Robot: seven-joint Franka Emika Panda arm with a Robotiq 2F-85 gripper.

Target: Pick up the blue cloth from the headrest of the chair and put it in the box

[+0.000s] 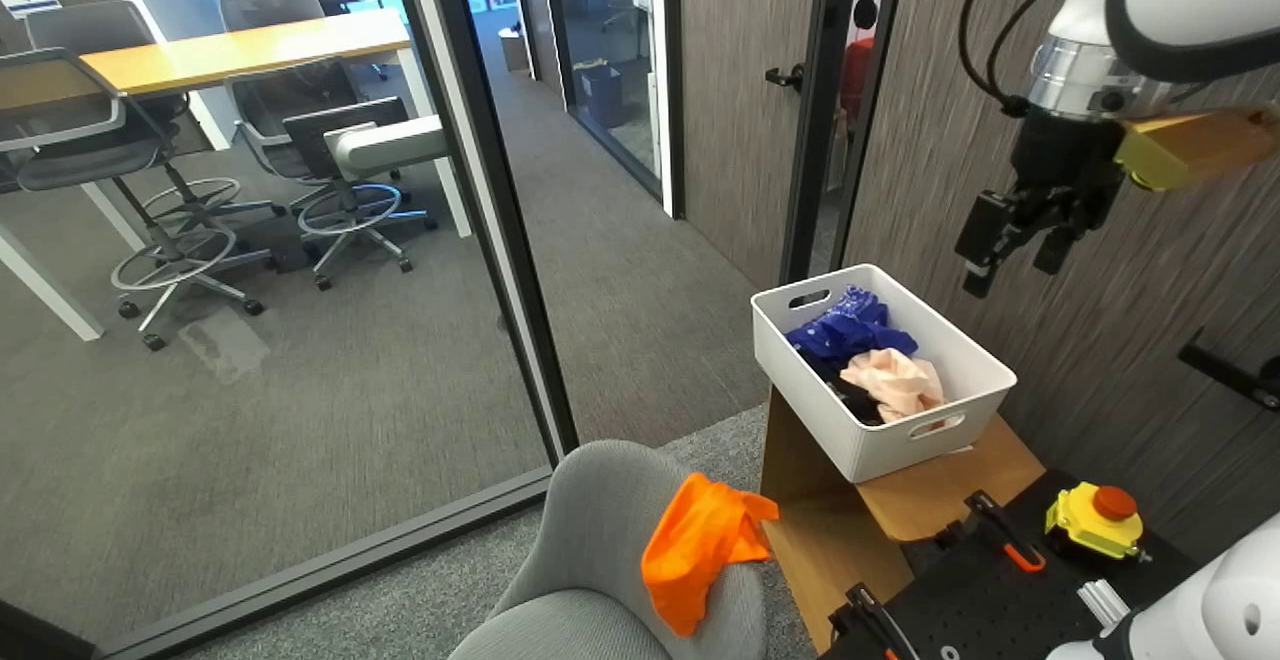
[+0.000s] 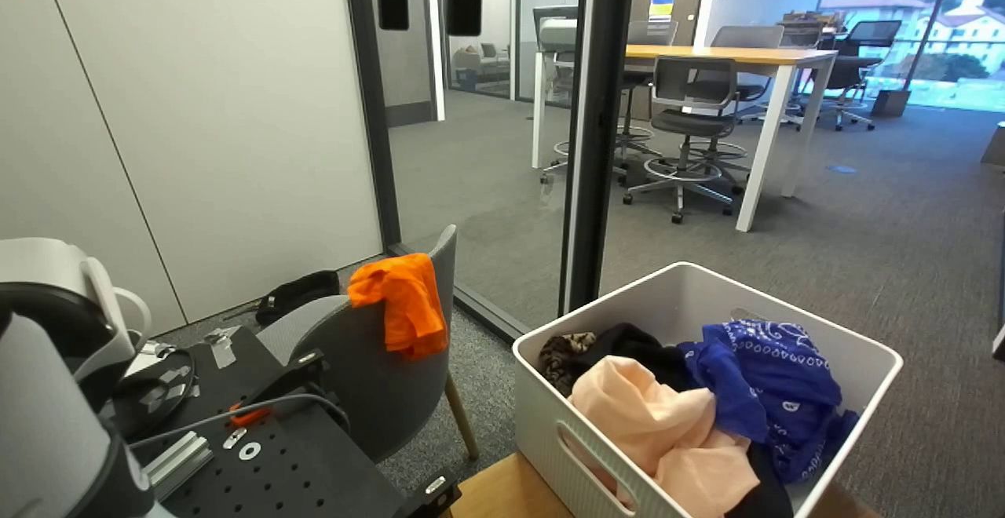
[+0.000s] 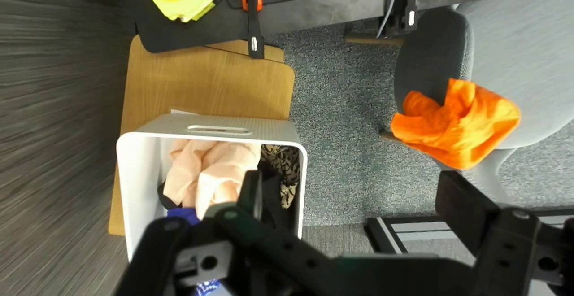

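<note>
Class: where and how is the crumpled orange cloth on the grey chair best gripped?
Likely from above, pinching the orange cloth where it bends over the curved grey chair back: it hangs down both faces, leaving that crest uppermost. The open black tool points downward.

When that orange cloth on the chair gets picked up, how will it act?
The orange cloth will probably go limp: it drapes over the chair's backrest in soft folds. It looks thin, so likely light. Hanging loosely there, it might slide if pushed.
</note>
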